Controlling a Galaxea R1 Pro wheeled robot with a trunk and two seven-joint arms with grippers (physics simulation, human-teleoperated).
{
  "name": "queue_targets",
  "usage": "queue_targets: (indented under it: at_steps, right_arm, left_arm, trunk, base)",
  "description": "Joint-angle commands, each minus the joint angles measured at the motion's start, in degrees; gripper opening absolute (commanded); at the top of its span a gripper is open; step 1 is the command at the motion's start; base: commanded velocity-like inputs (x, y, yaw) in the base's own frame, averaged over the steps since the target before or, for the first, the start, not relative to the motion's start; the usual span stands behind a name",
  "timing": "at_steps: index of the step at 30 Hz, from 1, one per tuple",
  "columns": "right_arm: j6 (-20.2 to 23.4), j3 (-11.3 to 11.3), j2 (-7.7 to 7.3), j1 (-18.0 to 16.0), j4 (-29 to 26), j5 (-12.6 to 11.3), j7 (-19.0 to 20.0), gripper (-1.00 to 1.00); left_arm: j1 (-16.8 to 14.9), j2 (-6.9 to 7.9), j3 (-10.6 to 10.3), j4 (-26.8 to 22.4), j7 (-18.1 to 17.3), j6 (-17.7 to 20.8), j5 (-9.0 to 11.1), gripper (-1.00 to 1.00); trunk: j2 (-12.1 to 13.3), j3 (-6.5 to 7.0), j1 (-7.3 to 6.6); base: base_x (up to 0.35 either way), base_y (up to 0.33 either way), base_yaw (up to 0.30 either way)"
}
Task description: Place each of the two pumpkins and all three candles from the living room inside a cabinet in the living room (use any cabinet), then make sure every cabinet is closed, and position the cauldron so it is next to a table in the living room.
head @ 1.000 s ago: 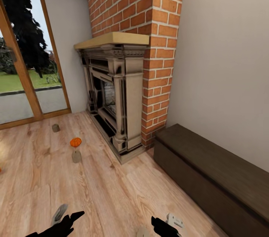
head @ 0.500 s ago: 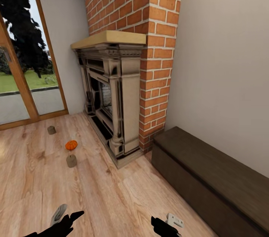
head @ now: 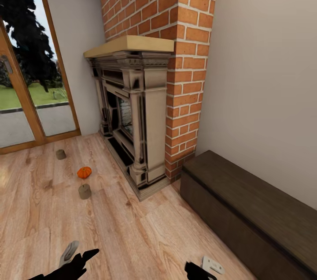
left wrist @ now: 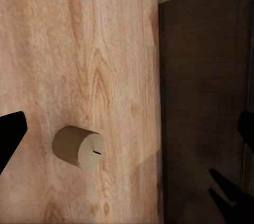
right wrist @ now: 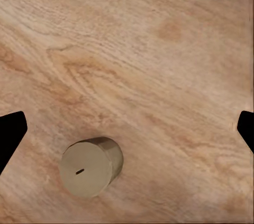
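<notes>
A candle (right wrist: 91,167) stands upright on the wood floor (right wrist: 159,49), right under the right tool (right wrist: 127,129), whose fingers are spread wide and empty. The left tool (left wrist: 127,129) is spread too. The cabinet (head: 246,209) is close on the right, shut. There is open floor all around.

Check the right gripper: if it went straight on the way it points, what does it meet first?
Most likely the wood floor. The right gripper is open and empty, pointing down at bare boards. The candle stands off to one side of the line, so probably missed, though depth is unclear.
</notes>
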Motion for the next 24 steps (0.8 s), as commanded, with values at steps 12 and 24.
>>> queue_targets:
  at_steps: [12, 24]
  right_arm:
    - [1.82, 2.41, 0.03, -0.04, -0.17, -0.35, -3.28, 1.00]
    - [4.44, 2.52, 0.15, -0.04, -0.18, 3.92, -3.38, 1.00]
  left_arm:
    - [-0.03, -1.43, -0.76, -8.76, 4.51, 2.15, -0.35, 1.00]
    - [0.35, -15.48, -7.36, -41.95, 40.85, 18.27, -0.21, 1.00]
  trunk:
    - [-0.03, -0.06, -0.01]
    - [-0.03, -0.06, -0.01]
  base:
    - [-0.001, 0.008, 0.000]
    - [0.000, 0.000, 0.000]
